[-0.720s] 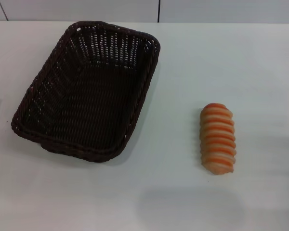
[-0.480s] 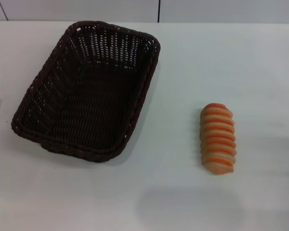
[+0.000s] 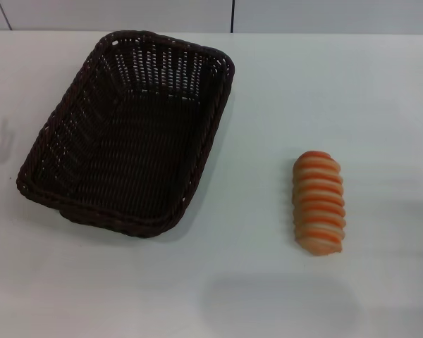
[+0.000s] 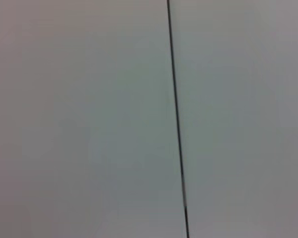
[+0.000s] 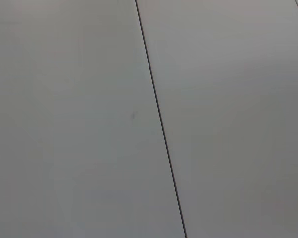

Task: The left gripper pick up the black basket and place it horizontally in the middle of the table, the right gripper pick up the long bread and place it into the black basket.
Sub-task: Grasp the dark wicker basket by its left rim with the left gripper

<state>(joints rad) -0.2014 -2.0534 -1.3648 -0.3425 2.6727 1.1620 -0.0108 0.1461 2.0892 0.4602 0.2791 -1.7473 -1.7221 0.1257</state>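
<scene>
The basket [image 3: 130,130] rests on the left part of the tabletop [image 3: 268,282], set at an angle with its long axis running front to back. The bread [image 3: 319,203] lies flat, well apart to the basket's right, striped side up. Neither claw is in view, so placement relative to a claw cannot be determined, but both claws are open. Both wrist views show pale panels with a dark seam [image 4: 176,119].

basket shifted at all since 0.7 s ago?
No. The black basket keeps its place relative to the long bread and the table's far edge.
</scene>
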